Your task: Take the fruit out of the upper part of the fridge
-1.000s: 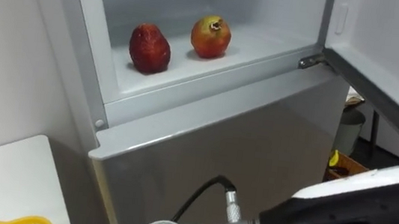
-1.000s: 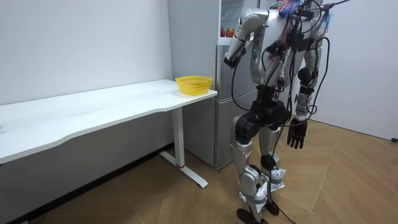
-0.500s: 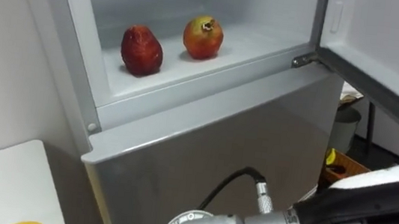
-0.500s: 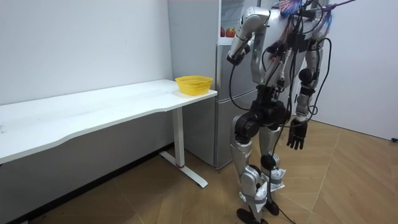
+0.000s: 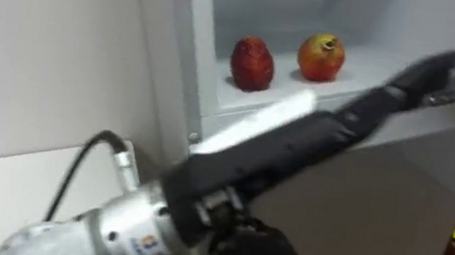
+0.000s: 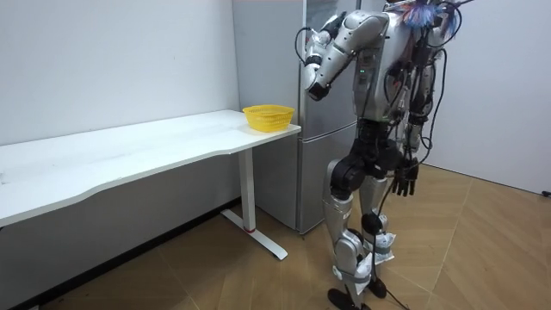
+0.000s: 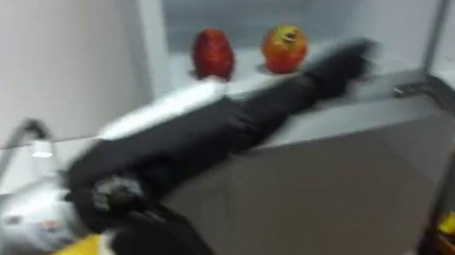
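— Where is the fruit?
— In the upper part of the fridge: a red fruit on the left, a pomegranate just beside it.
— And your hands?
— My left hand is stretched toward them, fingers straight, holding nothing. My right hand hangs loose at my side.

One fridge stands on the right, and two fruits lie in its open upper compartment: one dark red fruit on the left and one pomegranate to its right. One white table stands left of the fridge, bearing one yellow basket at its right end.
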Tool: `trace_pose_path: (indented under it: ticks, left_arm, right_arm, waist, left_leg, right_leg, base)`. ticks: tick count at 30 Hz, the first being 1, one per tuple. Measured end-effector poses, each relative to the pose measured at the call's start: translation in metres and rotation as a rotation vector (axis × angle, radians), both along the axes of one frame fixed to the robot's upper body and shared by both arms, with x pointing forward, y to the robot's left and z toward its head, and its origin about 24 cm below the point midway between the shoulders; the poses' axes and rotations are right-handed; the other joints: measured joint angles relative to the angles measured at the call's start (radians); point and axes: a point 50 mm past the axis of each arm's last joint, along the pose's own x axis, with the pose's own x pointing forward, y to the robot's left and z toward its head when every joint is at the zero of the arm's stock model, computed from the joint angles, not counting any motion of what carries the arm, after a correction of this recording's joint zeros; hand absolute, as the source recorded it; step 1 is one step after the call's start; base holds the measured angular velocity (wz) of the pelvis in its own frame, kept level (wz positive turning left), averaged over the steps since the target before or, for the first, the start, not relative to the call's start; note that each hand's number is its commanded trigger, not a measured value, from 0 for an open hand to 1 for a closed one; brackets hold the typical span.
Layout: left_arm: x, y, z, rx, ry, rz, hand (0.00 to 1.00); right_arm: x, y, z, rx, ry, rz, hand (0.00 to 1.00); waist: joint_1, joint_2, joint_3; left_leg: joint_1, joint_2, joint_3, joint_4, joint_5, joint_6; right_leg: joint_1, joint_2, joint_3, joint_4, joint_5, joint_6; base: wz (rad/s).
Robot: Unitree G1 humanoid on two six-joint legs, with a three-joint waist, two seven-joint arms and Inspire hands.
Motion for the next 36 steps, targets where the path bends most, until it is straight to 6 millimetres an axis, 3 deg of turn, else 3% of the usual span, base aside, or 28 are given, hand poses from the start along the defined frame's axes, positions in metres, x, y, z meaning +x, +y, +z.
trace_pose_path:
  ticks: [3,5,12,16,18,22,25,28,30,31,33,34,36]
  left_arm:
    - [-0.003,0.021,0.010,-0.056,-0.072,0.139,0.00]
    - [-0.004,0.032,0.016,-0.100,-0.121,0.213,0.00]
    - [-0.014,0.082,0.038,-0.291,-0.299,0.528,0.00]
    - [-0.028,0.119,0.023,-0.363,-0.319,0.779,0.00]
    - [-0.041,0.145,0.015,-0.409,-0.313,0.925,0.00]
    - [-0.069,0.184,-0.001,-0.586,-0.295,1.138,0.00]
    - [-0.086,0.216,-0.032,-0.825,-0.164,1.255,0.00]
    - [-0.097,0.251,-0.083,-1.187,0.095,1.330,0.00]
    - [-0.116,0.273,-0.148,-1.481,0.351,1.460,0.00]
    - [-0.122,0.276,-0.167,-1.552,0.415,1.501,0.00]
    - [-0.149,0.276,-0.240,-1.851,0.680,1.645,0.00]
    - [-0.155,0.272,-0.256,-1.911,0.741,1.674,0.00]
    - [-0.181,0.245,-0.316,-2.016,1.021,1.849,0.00]
  right_arm:
    - [0.004,0.003,-0.001,-0.005,-0.017,0.035,0.00]
    - [0.010,0.003,0.000,-0.011,-0.034,0.050,0.00]
    - [0.009,0.004,0.000,-0.022,-0.070,0.056,0.00]
    - [0.008,0.002,0.001,-0.042,-0.084,0.043,0.00]
    - [0.001,0.002,0.001,-0.053,-0.084,0.039,0.00]
    - [-0.013,-0.001,0.002,-0.086,-0.075,0.003,0.00]
    - [-0.021,-0.002,0.002,-0.098,-0.056,-0.015,0.00]
    - [-0.024,0.000,0.002,-0.102,-0.063,-0.036,0.00]
    - [-0.019,0.004,0.001,-0.102,-0.056,-0.019,0.00]
    - [-0.019,0.005,0.001,-0.102,-0.047,-0.010,0.00]
    - [-0.014,0.010,-0.001,-0.081,-0.029,0.007,0.00]
    - [-0.010,0.011,-0.001,-0.076,-0.036,0.012,0.00]
    - [-0.007,0.013,-0.002,-0.065,-0.026,0.031,0.00]
  waist:
    - [0.052,-0.014,0.0017]
    - [0.073,-0.005,-0.0045]
    - [0.154,0.008,-0.0084]
    - [0.180,0.023,-0.0090]
    - [0.214,0.020,-0.0064]
    - [0.234,0.012,-0.0002]
    - [0.248,0.014,0.0043]
    - [0.278,0.005,0.0056]
    - [0.292,-0.006,0.0049]
    - [0.291,-0.009,0.0054]
    - [0.292,-0.023,0.0014]
    - [0.291,-0.025,-0.0007]
    - [0.287,-0.051,0.0009]
  left_leg:
    - [-0.003,-0.002,-0.016,0.003,0.000,0.000]
    - [-0.015,-0.003,-0.025,0.005,0.000,0.000]
    - [-0.011,-0.014,-0.070,0.004,0.006,-0.001]
    - [-0.013,-0.018,-0.081,0.005,0.007,0.000]
    - [-0.013,-0.019,-0.090,0.005,0.007,-0.002]
    - [-0.004,-0.026,-0.123,0.004,0.008,-0.002]
    - [0.003,-0.034,-0.140,0.003,0.008,-0.002]
    - [0.001,-0.039,-0.151,0.005,0.008,-0.002]
    - [-0.006,-0.042,-0.150,0.003,0.008,-0.002]
    - [-0.008,-0.042,-0.150,0.003,0.008,-0.002]
    - [-0.019,-0.042,-0.150,0.004,0.009,-0.004]
    - [-0.019,-0.042,-0.150,0.005,0.009,-0.004]
    - [-0.011,-0.042,-0.152,0.007,0.009,-0.004]
  right_leg:
    - [0.005,-0.002,-0.014,-0.002,-0.001,-0.002]
    - [0.006,-0.004,-0.025,-0.002,-0.001,-0.002]
    - [0.022,-0.014,-0.068,-0.001,-0.011,0.000]
    - [0.025,-0.020,-0.086,0.001,-0.018,0.001]
    - [0.023,-0.021,-0.094,0.000,-0.024,-0.001]
    - [0.042,-0.025,-0.122,0.000,-0.031,0.002]
    - [0.053,-0.034,-0.140,0.005,-0.047,0.006]
    - [0.036,-0.044,-0.143,0.040,-0.067,0.005]
    - [0.008,-0.051,-0.139,0.076,-0.084,0.002]
    - [0.004,-0.052,-0.139,0.083,-0.087,0.002]
    - [-0.010,-0.052,-0.136,0.090,-0.090,0.000]
    - [-0.009,-0.051,-0.136,0.088,-0.090,0.000]
    - [0.006,-0.050,-0.139,0.078,-0.087,0.002]
  base:
    - [0.20]
    - [0.14]
    - [0.19]
    - [0.11]
    - [0.11]
    - [0.24]
    - [0.18]
    - [0.04]
    - [-0.04]
    - [0.00]
    - [0.00]
    - [0.00]
    - [0.02]
